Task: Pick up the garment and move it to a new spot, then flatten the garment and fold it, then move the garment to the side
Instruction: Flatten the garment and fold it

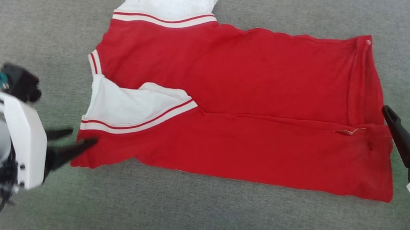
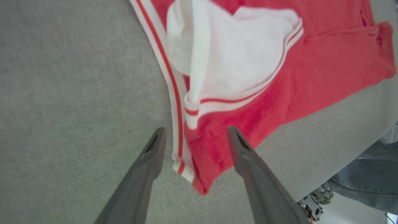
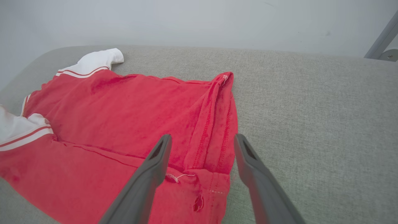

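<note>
Left gripper (image 1: 83, 136): is standing wide and holding nothing, its fingers pointing at the garment's near left corner.
Between the left fingers: in the left wrist view the corner with the striped trim is sitting in the gap, and the jaws are not closing on it.
Right gripper (image 1: 400, 106): is gaping wide and empty, hovering just beside the hem at the right end.
Garment (image 1: 258, 78): is lying flat, its near long edge folded over the body. One white sleeve is resting on the red and the other is sticking out at the far left.
Grey padded surface (image 1: 187, 213): is carrying the garment.
Denim-clad leg (image 2: 367, 174): a person's, showing at the left wrist view's lower right.
</note>
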